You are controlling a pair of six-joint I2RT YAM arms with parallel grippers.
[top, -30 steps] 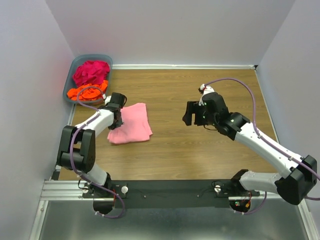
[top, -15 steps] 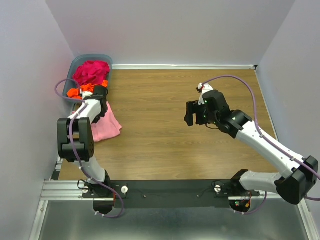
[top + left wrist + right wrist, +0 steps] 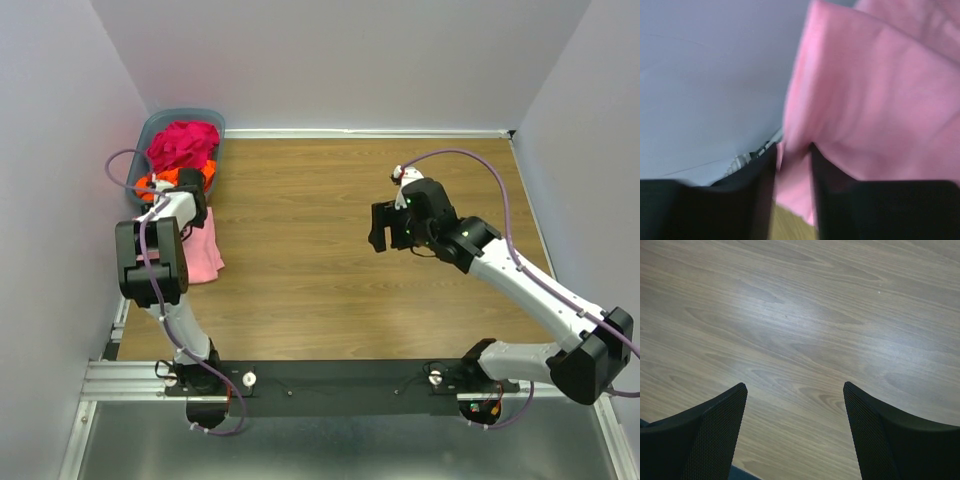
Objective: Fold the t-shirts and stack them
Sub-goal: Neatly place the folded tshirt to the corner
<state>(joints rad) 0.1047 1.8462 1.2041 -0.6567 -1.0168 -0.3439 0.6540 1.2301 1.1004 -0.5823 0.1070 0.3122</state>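
The light pink t-shirt (image 3: 207, 258) lies bunched at the table's left edge, just in front of the basket. My left gripper (image 3: 194, 224) is on its left edge. In the left wrist view, which is blurred, the pink t-shirt (image 3: 875, 100) fills the right half. My left gripper (image 3: 793, 147) has its jaws a little apart, with a fold of that cloth between them. The magenta t-shirt (image 3: 183, 143) and the orange t-shirt (image 3: 168, 181) lie crumpled in the basket. My right gripper (image 3: 378, 228) hovers open over bare wood at mid-table, and the right wrist view shows nothing between the fingers of this right gripper (image 3: 794, 385).
The grey-blue plastic basket (image 3: 150, 128) stands in the far left corner against the left wall (image 3: 705, 75). White walls close in the wooden table (image 3: 330, 290) on the left, back and right. The arms' mounting rail runs along the near edge.
My left arm has swung left, dragging the pink t-shirt from mid-left to the table's left edge, and its jaws have parted. The right arm has barely moved.
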